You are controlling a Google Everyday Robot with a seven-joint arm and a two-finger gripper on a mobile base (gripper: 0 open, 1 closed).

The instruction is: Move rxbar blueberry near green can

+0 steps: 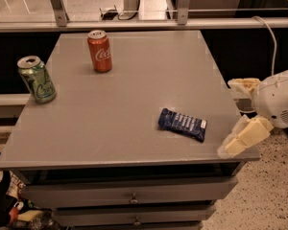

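- Arm is cut off by the right frame edge; only the white wrist housing (281, 99) and the jaws show.
- Clutter at bottom left, far from the jaws, is cropped and too dark to ID.
- Drawer fronts (129, 189) under the counter (134, 95) are in shadow, w/ small knobs just visible.
- Red can (100, 51): white "Coca-Cola" script, legible. It stands upright at the back, well left of the jaws.
- Green can (37, 79): dark script, can't read it. It's upright at the counter's left edge, the item farthest from the jaws.
- Rxbar blueberry (183, 124): white lettering on dark blue, too small to read. It lies flat, angled, near the jaws and just left of the lower finger (242, 139).
- Jaws sit off the counter's right front corner, spread wide and holding nothing.
- Upper finger (244, 84) sits beyond the right edge. Lower finger's tip overlaps the corner; can't tell if it touches.
- Jaws and rxbar are apart, w/ bare counter between.
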